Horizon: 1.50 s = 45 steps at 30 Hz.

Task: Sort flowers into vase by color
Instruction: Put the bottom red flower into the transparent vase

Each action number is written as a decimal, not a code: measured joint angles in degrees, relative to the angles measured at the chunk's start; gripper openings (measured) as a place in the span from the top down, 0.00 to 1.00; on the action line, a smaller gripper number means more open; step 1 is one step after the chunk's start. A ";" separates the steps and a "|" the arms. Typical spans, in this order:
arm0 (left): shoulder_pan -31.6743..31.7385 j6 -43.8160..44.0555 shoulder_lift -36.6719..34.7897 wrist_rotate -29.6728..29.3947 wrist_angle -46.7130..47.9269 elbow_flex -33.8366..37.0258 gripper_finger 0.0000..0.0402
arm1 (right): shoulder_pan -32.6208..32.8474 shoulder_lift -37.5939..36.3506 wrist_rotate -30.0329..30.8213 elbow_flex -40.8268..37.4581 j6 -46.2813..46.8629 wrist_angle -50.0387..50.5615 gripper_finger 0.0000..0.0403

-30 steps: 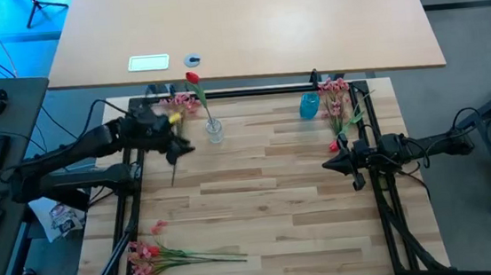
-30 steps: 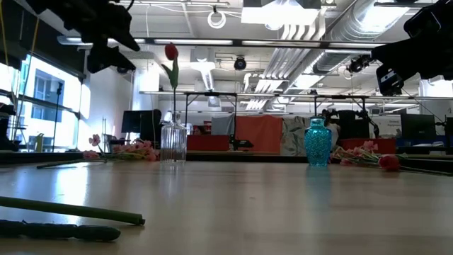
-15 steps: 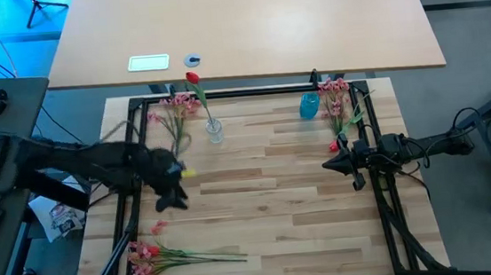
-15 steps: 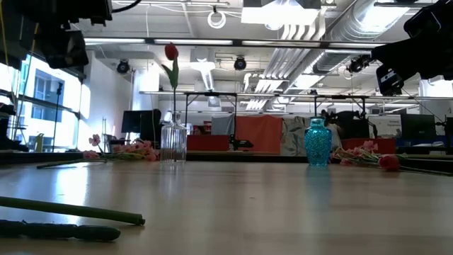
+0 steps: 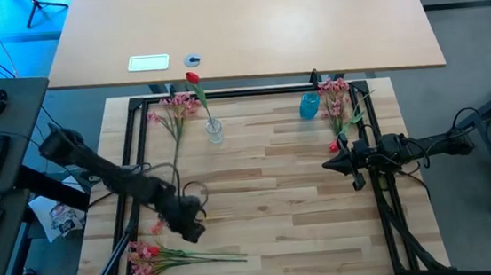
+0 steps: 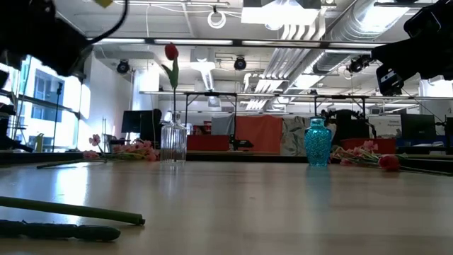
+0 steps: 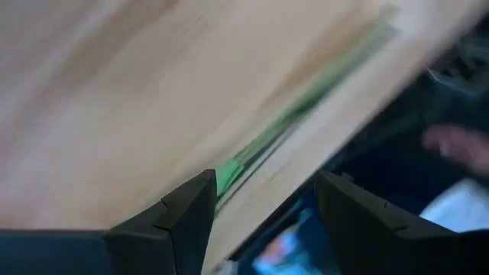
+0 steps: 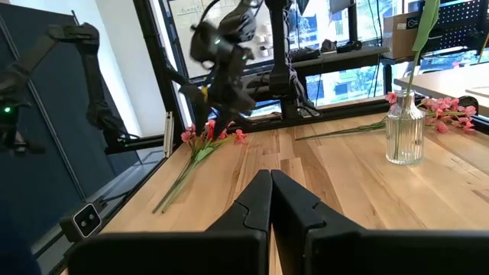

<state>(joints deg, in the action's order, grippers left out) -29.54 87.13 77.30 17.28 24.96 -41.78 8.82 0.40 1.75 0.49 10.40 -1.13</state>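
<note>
A clear glass vase (image 5: 215, 131) at the far left holds one red tulip (image 5: 192, 78) upright. A blue vase (image 5: 309, 105) stands at the far right. A bunch of pink and red flowers (image 5: 146, 252) lies flat at the near left, its green stems (image 5: 211, 257) pointing right. My left gripper (image 5: 191, 229) hovers open just above and beyond those stems (image 7: 306, 99), holding nothing. My right gripper (image 5: 337, 161) waits shut and level at the right side, its fingers (image 8: 269, 191) together.
Pink sprays (image 5: 172, 110) lie behind the clear vase at the far left. More pink and red flowers (image 5: 339, 104) lie beside the blue vase. A black frame (image 5: 250, 92) borders the wooden table. The middle of the table is bare wood (image 5: 268, 189).
My left gripper has swung from beside the clear vase toward the table's near edge and down, rolling and tipping downward as it went. It now hangs over the near-left flower bunch, still open. No flower has moved.
</note>
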 joint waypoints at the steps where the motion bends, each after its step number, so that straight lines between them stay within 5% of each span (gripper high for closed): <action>1: -1.67 6.07 0.87 -1.11 -0.08 0.00 0.47 | 0.02 0.00 -0.01 0.02 -0.01 -0.02 1.00; 10: -12.99 33.39 3.53 -11.68 -2.82 0.00 0.47 | 0.01 0.00 0.01 0.00 0.01 -0.02 1.00; 17: -15.25 34.95 3.47 -13.19 -4.22 0.00 0.47 | 0.01 0.00 -0.01 0.01 0.00 -0.01 1.00; 26: -20.29 33.25 3.47 -24.68 -8.78 0.00 0.47 | 0.00 0.00 -0.01 0.00 -0.01 0.00 1.00; 34: -22.62 17.84 3.47 -26.92 -8.57 0.00 0.47 | 0.00 0.00 -0.01 0.00 0.01 -0.02 1.00; 45: -17.91 -28.51 3.47 -22.54 -8.32 0.00 0.47 | 0.00 0.00 0.01 0.01 0.01 -0.02 1.00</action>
<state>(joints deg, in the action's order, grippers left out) -47.45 58.62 80.77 -5.25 16.64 -41.78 8.82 0.40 1.76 0.51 10.41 -1.15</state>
